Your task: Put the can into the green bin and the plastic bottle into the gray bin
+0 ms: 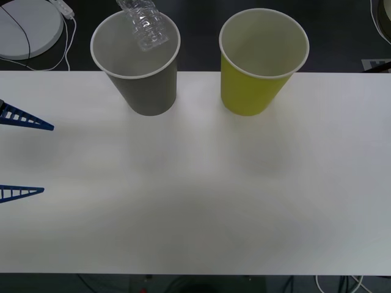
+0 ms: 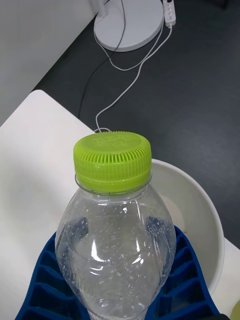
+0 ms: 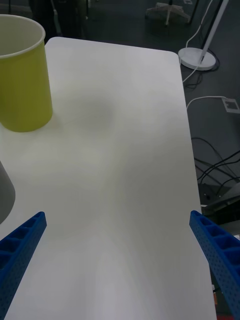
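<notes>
Two ribbed blue right fingers (image 2: 45,280) pinching clear plastic bottle (image 2: 114,235) over gray bin (image 1: 143,85), left fingers (image 3: 22,245) spread

Plastic bottle (image 2: 117,235): clear, ribbed, droplets inside, lime-green screw cap, no label; clamped between blue ribbed fingers (image 2: 187,285) of my right claw (image 2: 117,295), tilted, lower end hanging over gray bin's mouth.

Gray bin (image 1: 146,91): large tapered paper cup, white inside, white rolled rim, upright at tabletop's far edge, directly beneath my right claw.

Green bin (image 1: 253,88): yellow-green cup, same size and build, upright, just beside gray bin, apart, well off from my spread left claw (image 1: 21,155).
</notes>
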### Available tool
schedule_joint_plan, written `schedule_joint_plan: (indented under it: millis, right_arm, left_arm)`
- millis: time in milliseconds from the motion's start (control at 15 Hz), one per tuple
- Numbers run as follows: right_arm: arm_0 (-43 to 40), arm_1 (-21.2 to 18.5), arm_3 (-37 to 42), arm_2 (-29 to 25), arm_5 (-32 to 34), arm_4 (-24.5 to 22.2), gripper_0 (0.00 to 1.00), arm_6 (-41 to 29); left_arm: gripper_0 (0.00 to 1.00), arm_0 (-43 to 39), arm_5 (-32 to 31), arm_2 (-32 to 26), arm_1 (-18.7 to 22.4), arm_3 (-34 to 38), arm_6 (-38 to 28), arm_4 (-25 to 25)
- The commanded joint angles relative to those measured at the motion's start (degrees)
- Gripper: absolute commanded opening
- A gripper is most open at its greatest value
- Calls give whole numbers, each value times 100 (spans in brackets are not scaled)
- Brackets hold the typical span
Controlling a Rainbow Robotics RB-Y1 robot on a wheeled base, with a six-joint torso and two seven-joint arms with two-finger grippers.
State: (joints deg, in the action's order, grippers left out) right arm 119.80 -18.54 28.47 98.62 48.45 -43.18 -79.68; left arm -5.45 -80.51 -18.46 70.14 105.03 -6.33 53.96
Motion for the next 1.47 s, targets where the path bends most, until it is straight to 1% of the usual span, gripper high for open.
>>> schedule_joint_plan:
  millis: [67,133,1267,1467]
  right_arm:
    - [0,-1,0,8,-2,3,58,5]
    - [0,-1,-9,43,-2,3,100,5]
    - [0,-1,0,52,-90,3,100,22]
    - [-44,-27,0,43,-90,38,100,233]
  left_arm:
    - [100,0,0,0,0,0,0,0]
    - [100,0,0,0,0,0,0,0]
    - [100,0,0,0,0,0,0,0]
    - [100,0,0,0,0,0,0,0]
